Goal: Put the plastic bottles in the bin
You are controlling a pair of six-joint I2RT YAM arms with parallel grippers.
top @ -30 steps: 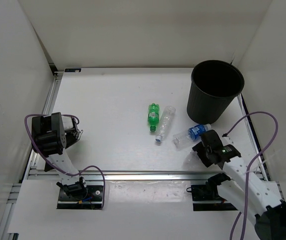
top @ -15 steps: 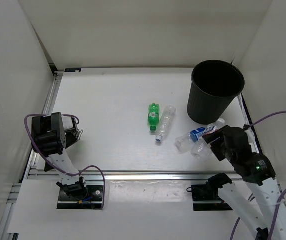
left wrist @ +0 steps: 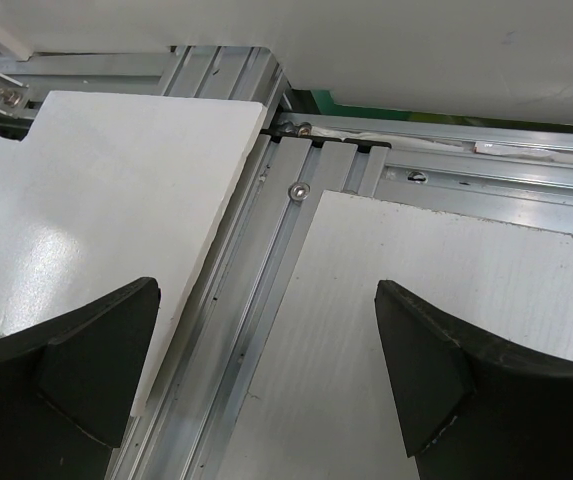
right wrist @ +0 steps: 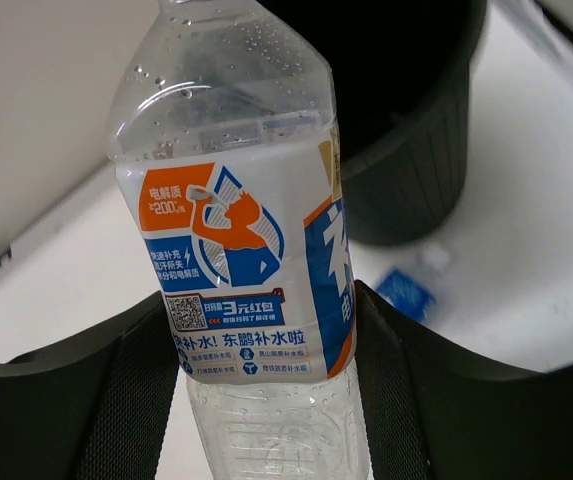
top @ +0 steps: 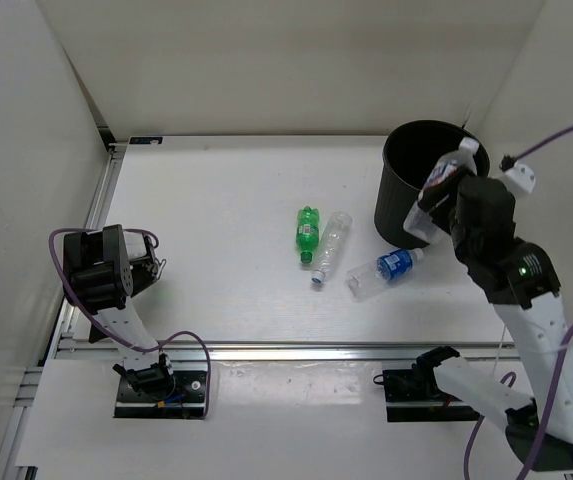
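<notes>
The right gripper (top: 442, 196) is raised off the table at the far right corner, and a clear bottle with a blue and orange label (top: 446, 176) is clamped between its fingers (right wrist: 131, 400). The jaws are partly closed, pressed against the bottle's two sides at the lower edge of the label. In the top view the held bottle is seen tilted, overlapping the near right part of the rim of the bin (top: 396, 205). In the right wrist view the dark mouth of the bin is seen just behind the bottle's upper part.

The black bin is stood upright at the far right corner of the table (top: 216, 200).

Three more bottles are laid on their sides near the middle of the table. The green bottle (top: 307, 232) and the plain clear bottle (top: 332, 245) are placed just beside each other. The blue-labelled bottle (top: 386, 270) is laid to their right, near the foot of the bin.

The left gripper (top: 149, 264) is held at the left edge of the table, towards the near corner. Its jaws are spread fully wide and nothing is held between them. Below it, the aluminium frame rail (left wrist: 256, 290) is seen.
</notes>
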